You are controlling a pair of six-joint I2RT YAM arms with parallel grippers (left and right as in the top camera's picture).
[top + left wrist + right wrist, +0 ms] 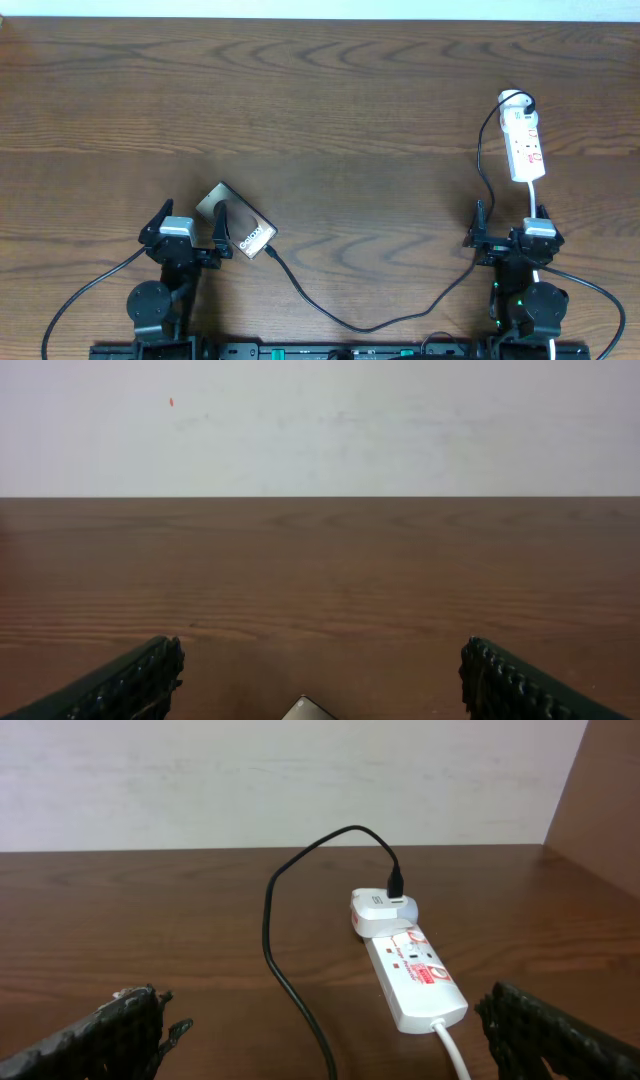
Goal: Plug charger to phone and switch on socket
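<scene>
Bare table (pixel 330 100) lies open between the phone (pixel 240 228) and the socket (pixel 525 145). The charger (pixel 267 920) sags across the near edge and climbs beside the socket's left, apparently the only obstacle.

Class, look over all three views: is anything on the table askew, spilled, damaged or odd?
Only the phone stands out: it lies turned diagonally, by the left claw. The charger trails loosely across to the socket. Nothing looks spilled or damaged.
</scene>
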